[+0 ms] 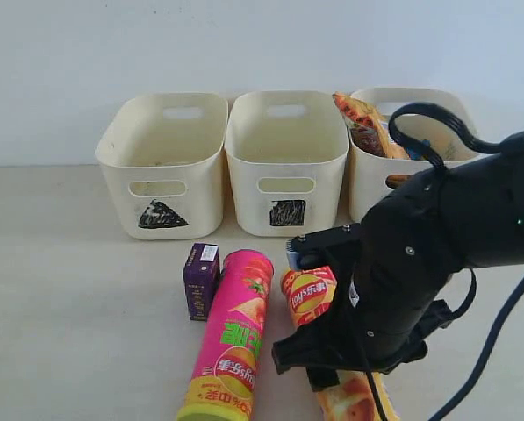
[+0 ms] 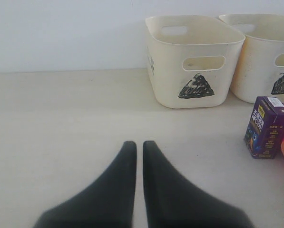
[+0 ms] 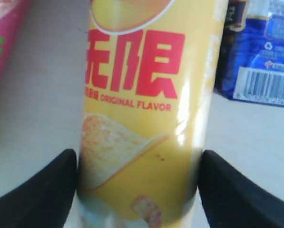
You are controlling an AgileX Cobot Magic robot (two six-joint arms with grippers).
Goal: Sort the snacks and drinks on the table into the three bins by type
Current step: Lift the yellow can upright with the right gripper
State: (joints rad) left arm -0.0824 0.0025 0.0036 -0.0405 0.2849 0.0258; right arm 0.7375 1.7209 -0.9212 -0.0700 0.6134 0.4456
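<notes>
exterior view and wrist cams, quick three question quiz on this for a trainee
1. True or false: the dark purple carton stands upright on the table.
2. In the exterior view, which bin holds the orange foil bag: A left, B middle, C right?
3. Fill in: the right gripper is closed around the ___ chip tube.
Key: 1 true; 2 C, the right-hand bin; 3 orange-yellow chip tube.
</notes>
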